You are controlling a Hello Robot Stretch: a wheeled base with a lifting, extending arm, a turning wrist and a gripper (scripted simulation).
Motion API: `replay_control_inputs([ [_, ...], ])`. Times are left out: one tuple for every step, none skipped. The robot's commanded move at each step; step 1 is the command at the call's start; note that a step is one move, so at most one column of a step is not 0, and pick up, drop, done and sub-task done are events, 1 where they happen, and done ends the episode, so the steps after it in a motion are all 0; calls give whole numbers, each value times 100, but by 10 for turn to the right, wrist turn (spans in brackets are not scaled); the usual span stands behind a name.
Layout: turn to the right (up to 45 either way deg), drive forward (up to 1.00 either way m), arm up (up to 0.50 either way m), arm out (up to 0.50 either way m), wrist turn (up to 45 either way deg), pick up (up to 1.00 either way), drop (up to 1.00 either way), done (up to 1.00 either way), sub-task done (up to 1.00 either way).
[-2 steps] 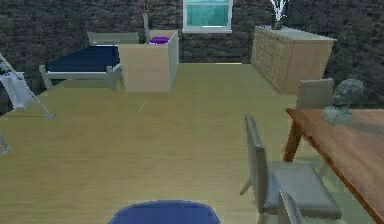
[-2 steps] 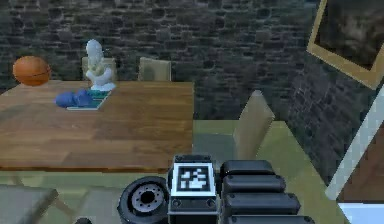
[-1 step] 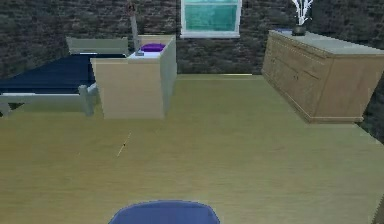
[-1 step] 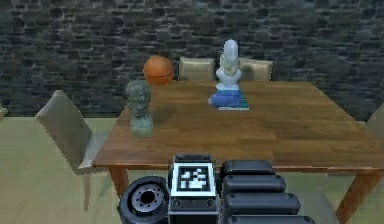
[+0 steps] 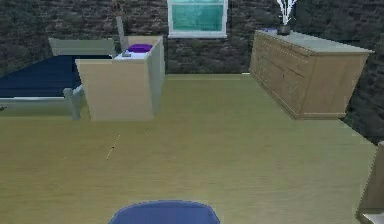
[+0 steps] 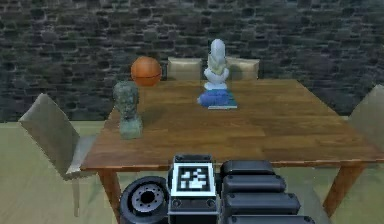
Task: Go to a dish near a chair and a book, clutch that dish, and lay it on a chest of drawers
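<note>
A small purple dish-like thing (image 5: 140,47) lies on a pale wooden cabinet (image 5: 122,85) beside a bed. A light wood chest of drawers (image 5: 305,70) stands along the forward view's right wall. In the arm side view a wooden table (image 6: 270,125) carries a white figure (image 6: 216,62) standing on a flat blue thing (image 6: 217,99). Chairs (image 6: 55,135) stand around the table. At the bottom edge the gripper's dark body (image 6: 148,200) sits left of a white marked square (image 6: 195,180). Its far end is hard to make out, so I cannot tell whether it holds anything.
A bed (image 5: 40,75) with a blue cover fills the forward view's left. A vase with white twigs (image 5: 286,15) tops the chest of drawers. On the table stand a dark bust (image 6: 128,105) and an orange ball (image 6: 146,70). Open floor (image 5: 210,140) lies ahead.
</note>
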Motion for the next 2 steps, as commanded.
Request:
replay_control_inputs([
  [0, 30, 0, 0, 0, 0, 0, 0, 0],
  [150, 0, 0, 0, 0, 0, 0, 0, 0],
])
